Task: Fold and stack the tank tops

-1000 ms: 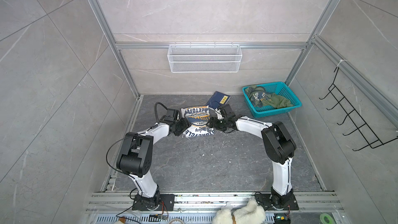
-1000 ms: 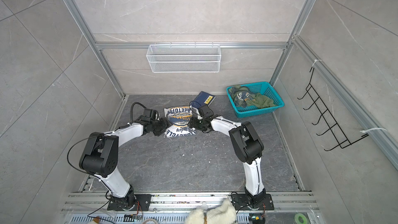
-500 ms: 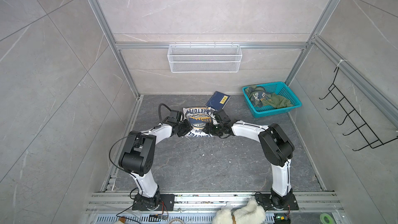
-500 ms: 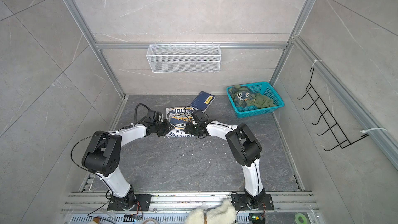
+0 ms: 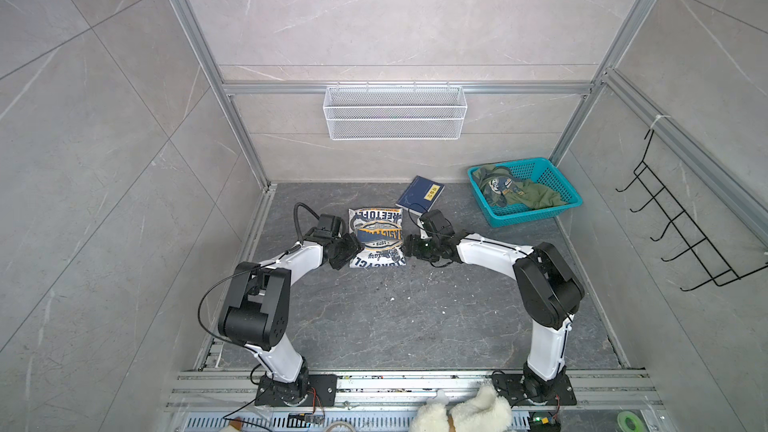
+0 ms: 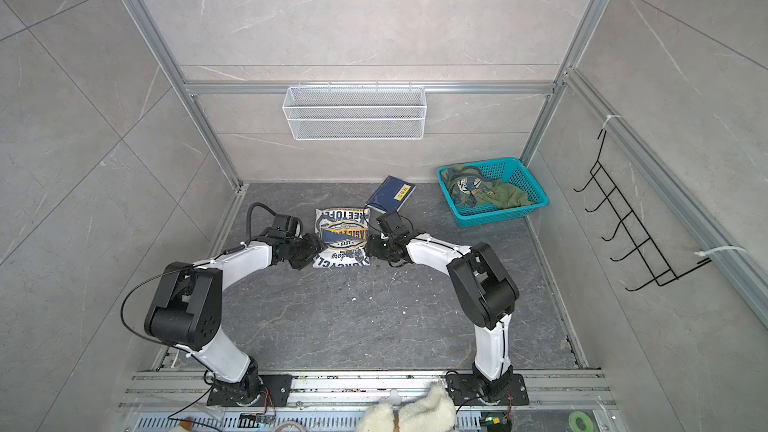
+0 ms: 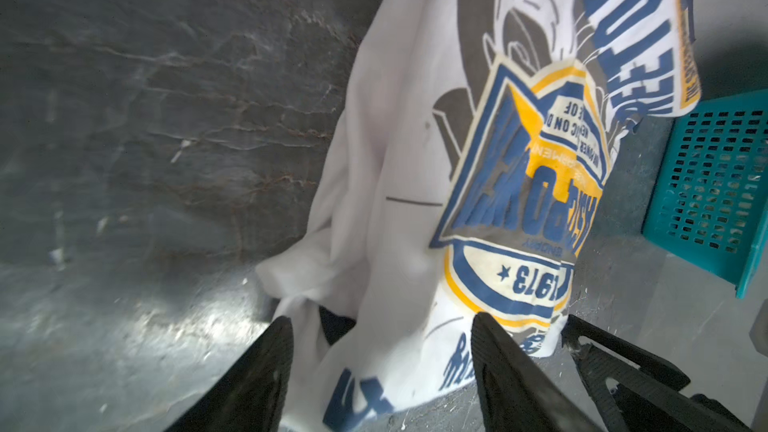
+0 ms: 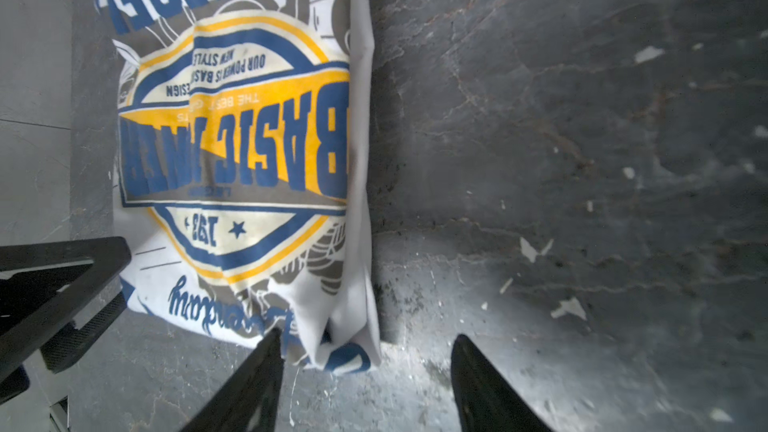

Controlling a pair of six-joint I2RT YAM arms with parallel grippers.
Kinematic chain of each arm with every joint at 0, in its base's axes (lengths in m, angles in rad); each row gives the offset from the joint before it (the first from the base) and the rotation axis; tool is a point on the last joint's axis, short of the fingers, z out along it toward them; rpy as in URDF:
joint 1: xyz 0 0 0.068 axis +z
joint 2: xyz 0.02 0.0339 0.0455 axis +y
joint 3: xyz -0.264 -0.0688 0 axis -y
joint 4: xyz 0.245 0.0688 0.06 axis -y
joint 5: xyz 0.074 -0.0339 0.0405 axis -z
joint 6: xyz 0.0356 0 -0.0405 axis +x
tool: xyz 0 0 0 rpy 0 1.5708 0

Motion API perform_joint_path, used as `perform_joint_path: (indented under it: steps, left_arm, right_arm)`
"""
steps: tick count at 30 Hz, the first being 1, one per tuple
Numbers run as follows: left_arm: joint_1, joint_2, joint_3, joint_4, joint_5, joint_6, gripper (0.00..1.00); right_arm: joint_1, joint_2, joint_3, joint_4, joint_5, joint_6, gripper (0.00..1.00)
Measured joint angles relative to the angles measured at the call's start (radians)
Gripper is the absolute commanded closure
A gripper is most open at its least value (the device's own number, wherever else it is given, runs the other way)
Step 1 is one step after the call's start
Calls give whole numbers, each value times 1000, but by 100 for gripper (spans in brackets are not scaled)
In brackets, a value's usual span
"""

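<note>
White tank top (image 5: 377, 238): it is lying on the tabletop (image 5: 415, 317) as a compact folded rectangle, badge print facing up, between my two sets of fingers and just in front of the navy book (image 5: 420, 194).
Left fingers (image 5: 351, 248): I am holding them spread wide at the fold's left edge. In the left wrist view loose white cloth is lying between them, but I am not pinching it.
Right fingers (image 5: 409, 245): these are standing wide too, at the near right corner. One finger is sitting just beside the navy-trimmed corner, the gap is mostly over bare tabletop, and I am gripping nothing.
Why this stance: I am flanking the bundle from both sides, I judge, so that its edges can be squared or lifted evenly rather than dragged from one side.
Olive green tank top (image 5: 536, 197): it is lying crumpled in the teal basket (image 5: 532, 218), well apart to the right and not yet folded.
Progress: the white one is looking nearly done, so I am reckoning roughly half the task is left.
Risk: the left edge is bunching in loose layers, and a one-sided tug could be opening the fold.
</note>
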Motion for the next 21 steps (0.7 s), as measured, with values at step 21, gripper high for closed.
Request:
perform_joint_path:
  steps: [21]
  left_arm:
    - [-252, 412, 673, -204, -282, 185, 25]
  right_arm:
    - [18, -494, -314, -109, 155, -39, 32]
